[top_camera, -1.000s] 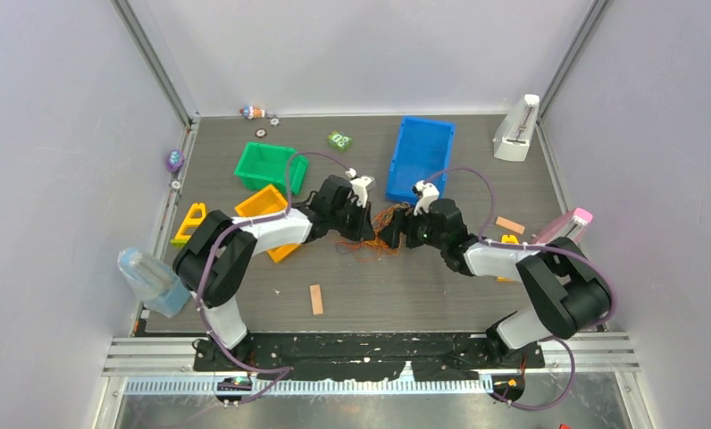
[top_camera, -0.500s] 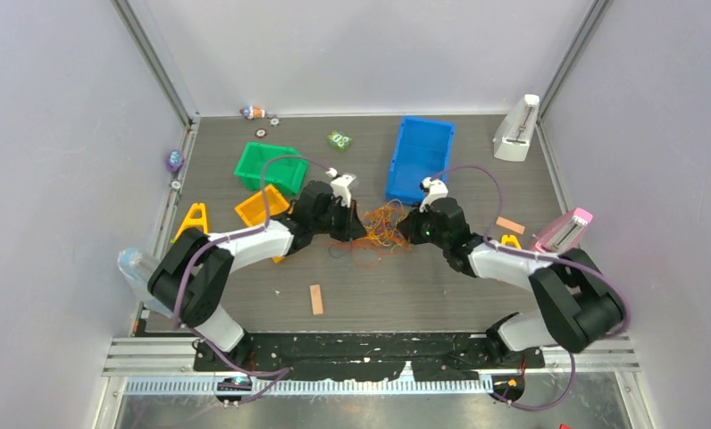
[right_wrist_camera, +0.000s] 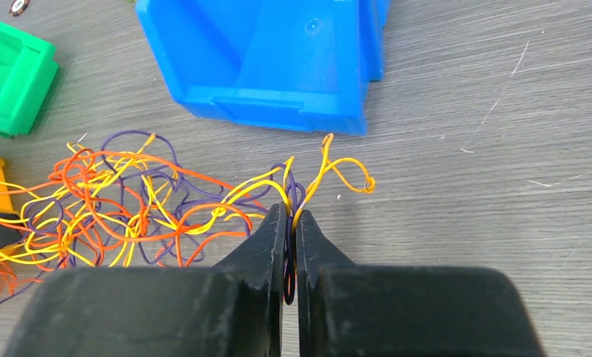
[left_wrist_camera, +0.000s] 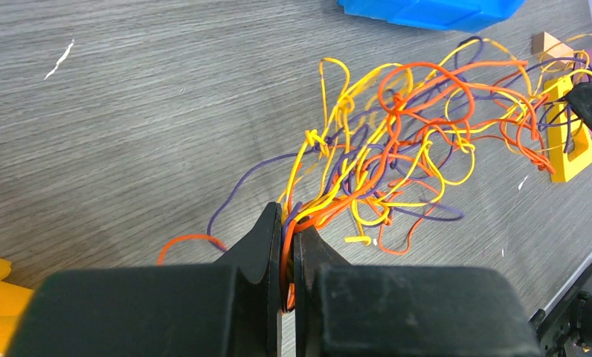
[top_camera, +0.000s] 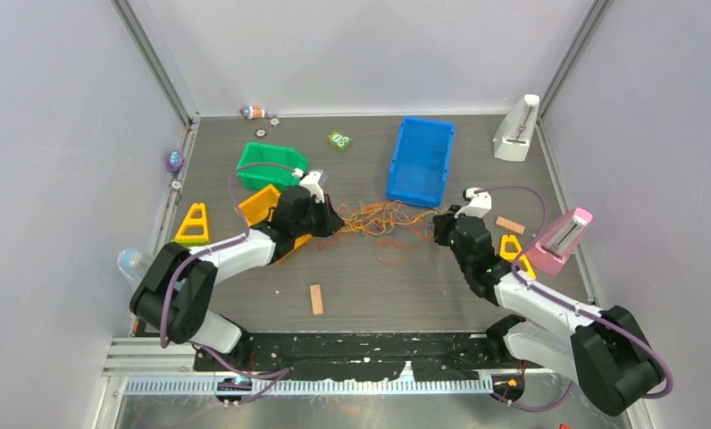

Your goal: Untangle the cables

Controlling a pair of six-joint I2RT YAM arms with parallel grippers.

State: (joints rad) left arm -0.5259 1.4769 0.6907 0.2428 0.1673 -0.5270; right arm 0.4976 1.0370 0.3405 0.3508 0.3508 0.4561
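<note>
Around the work area stand plain grey walls [top_camera: 361,54] on metal corner posts [top_camera: 155,63]. They enclose a dark, wood-grained counter [top_camera: 370,295] that is matt and lightly scuffed. Largest upon it is the blue bin [top_camera: 421,159], just behind the task's thing. The cables [top_camera: 380,221] — orange, yellow and purple strands — form one loose web at mid-counter, drawn out between my two hands, with at least one orange loop lying on the surface. My left hand [left_wrist_camera: 287,227] is pinched down on a thick bunch at the web's left end. My right hand [right_wrist_camera: 291,216] is closed to a slit on a few yellow and purple strands at its right end. Smallest are the tight kinks [left_wrist_camera: 314,138] where strands cross.

Risk, as I judge it: pulling the hands apart from here could cinch these kinks into hard knots instead of freeing them, because each grip holds several strands at once. A thin strand might also slip from the right hand — or a trailing loop might drag and catch on the blue bin's corner.
</note>
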